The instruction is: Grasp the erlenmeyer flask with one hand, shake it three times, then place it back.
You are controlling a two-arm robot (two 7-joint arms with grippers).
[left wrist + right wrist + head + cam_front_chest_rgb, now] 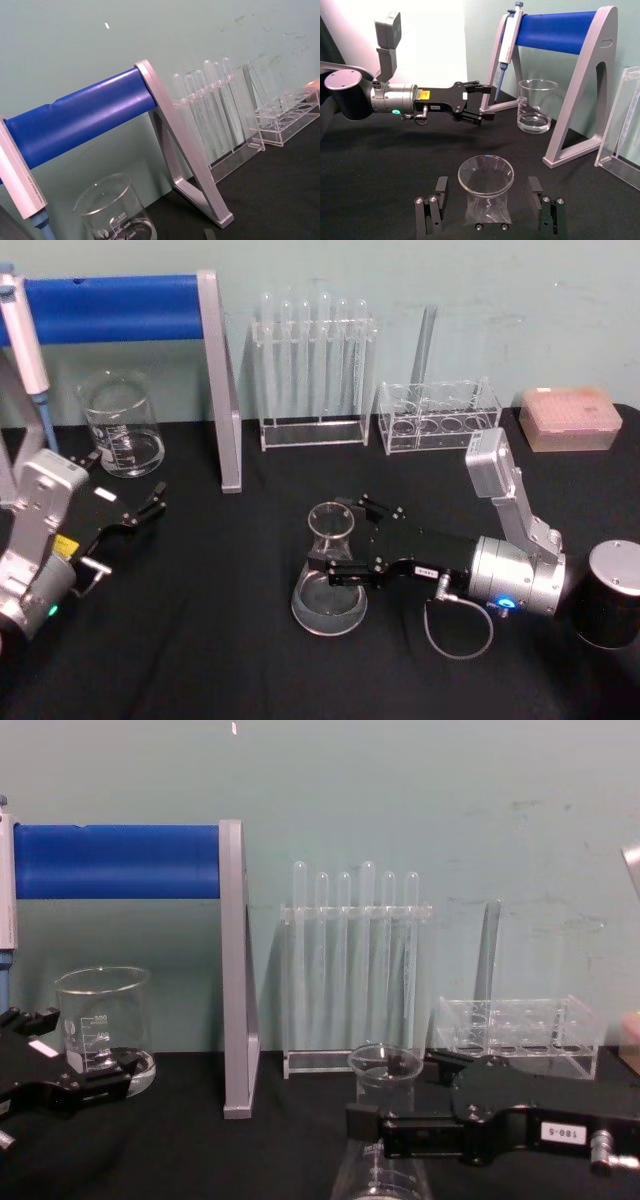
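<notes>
Flask [328, 602] stands mid-worktop [200, 640]. Right gripper [340, 542] straddles its neck, released, not touching. The glass is smooth and breakable (likely slippery), so grip the narrow neck gently under the flared rim. Left gripper [145, 510] idles left, released.

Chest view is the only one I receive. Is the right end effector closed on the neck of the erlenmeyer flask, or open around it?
Observer: Open. In the right wrist view the right end effector has its fingers on both sides of the erlenmeyer flask neck, with gaps.
Operator: Does the flask stand on the table?
Observer: Yes. The head view shows its wide base flat on the black table, upright.
Operator: And the left arm?
Observer: The right wrist view shows the left end effector open, above the table and apart from the flask.
</notes>
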